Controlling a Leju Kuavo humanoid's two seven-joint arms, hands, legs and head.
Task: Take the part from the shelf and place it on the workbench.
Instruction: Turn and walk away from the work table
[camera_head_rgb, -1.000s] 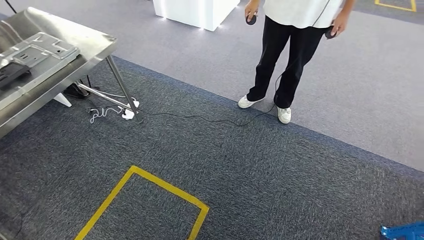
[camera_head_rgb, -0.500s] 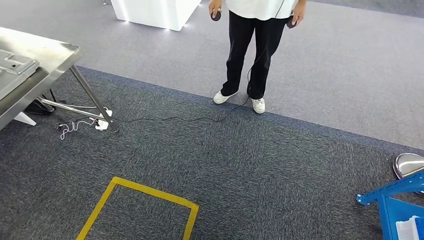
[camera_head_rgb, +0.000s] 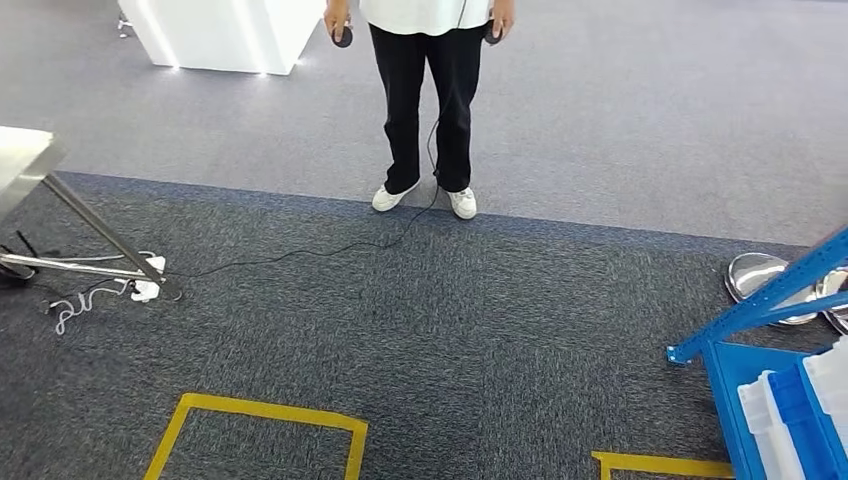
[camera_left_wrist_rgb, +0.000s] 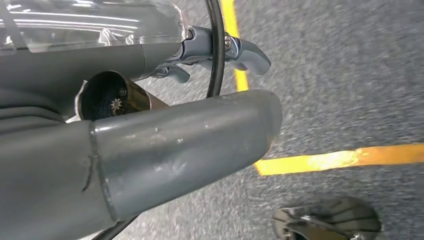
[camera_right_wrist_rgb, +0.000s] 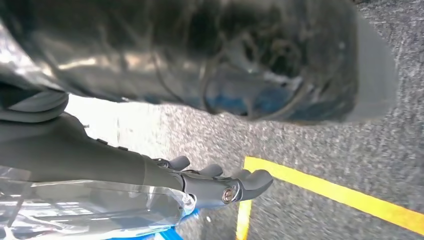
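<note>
The blue shelf (camera_head_rgb: 762, 298) comes in at the right edge of the head view, with white and blue bins (camera_head_rgb: 790, 415) on its low board. I cannot make out the part among them. A corner of the steel workbench (camera_head_rgb: 20, 160) shows at the far left. My left hand (camera_left_wrist_rgb: 170, 150) hangs over the carpet, thumb and fingers (camera_left_wrist_rgb: 245, 52) stretched out and holding nothing. My right hand (camera_right_wrist_rgb: 100, 155) hangs the same way, its fingers (camera_right_wrist_rgb: 220, 186) extended and empty.
A person (camera_head_rgb: 425, 100) stands straight ahead holding two controllers, a cable (camera_head_rgb: 300, 250) trailing across the carpet to the workbench leg (camera_head_rgb: 110, 235). Yellow tape squares (camera_head_rgb: 260, 415) mark the floor. Shiny round metal pieces (camera_head_rgb: 757, 275) lie by the shelf. A white plinth (camera_head_rgb: 220, 30) stands behind.
The camera has turned to the right: the workbench has slid almost out at the left and the blue shelf has come in at the right. The person now appears in the middle.
</note>
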